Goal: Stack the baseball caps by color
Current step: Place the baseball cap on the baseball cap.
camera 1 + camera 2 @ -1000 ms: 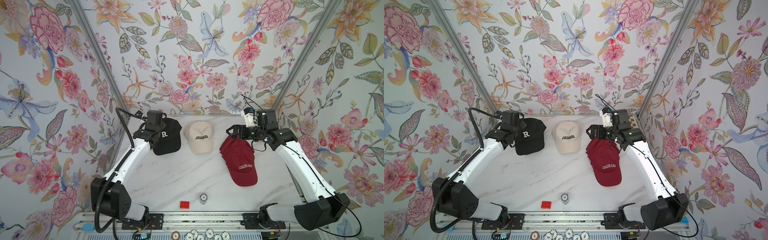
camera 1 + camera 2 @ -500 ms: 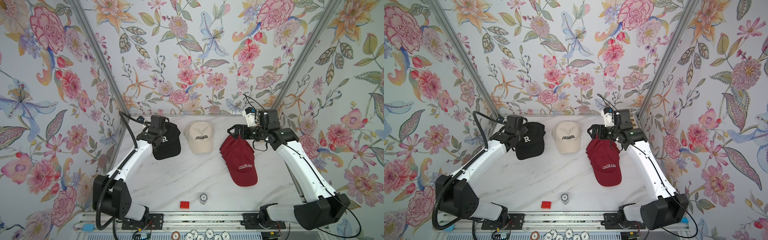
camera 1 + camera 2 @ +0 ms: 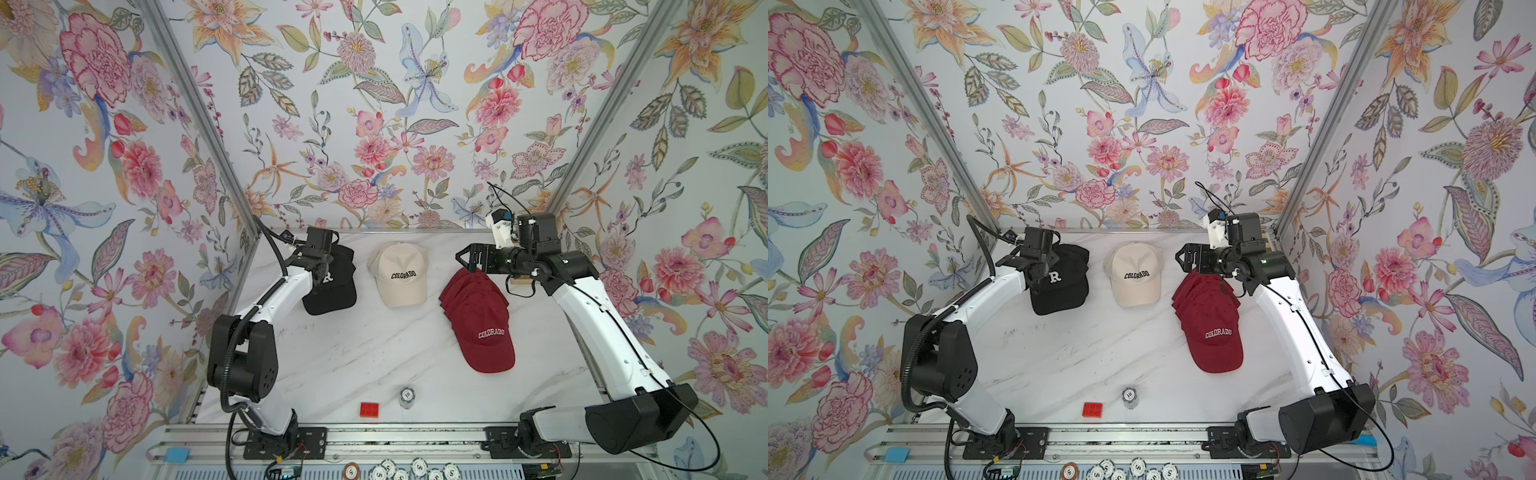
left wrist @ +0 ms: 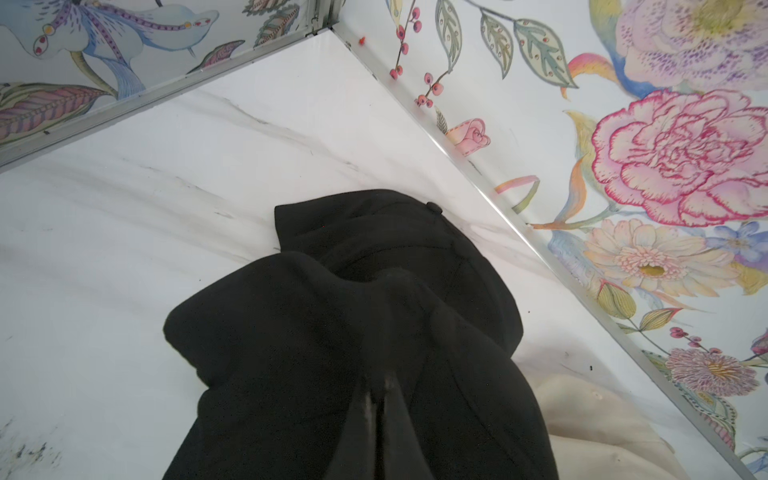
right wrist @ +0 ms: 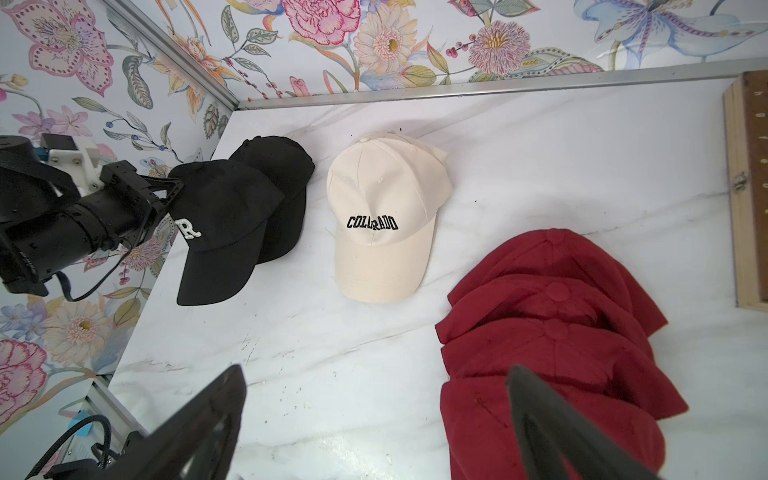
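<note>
Right wrist view | left hand (image 5: 165, 194) gripped black cap (image 5: 224, 232) over black pile (image 5: 282, 174), 10 o'clock, color-matching | right hand (image 5: 376, 370) gaped empty.

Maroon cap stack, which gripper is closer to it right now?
Right. The right gripper, open, hovers at the far end of the maroon cap stack. The left gripper is across the table, shut on a black cap, with the cream cap in between.

Left arm (image 3: 277, 296) and right arm (image 3: 602, 332) show white shells, black joints, black cables.
</note>
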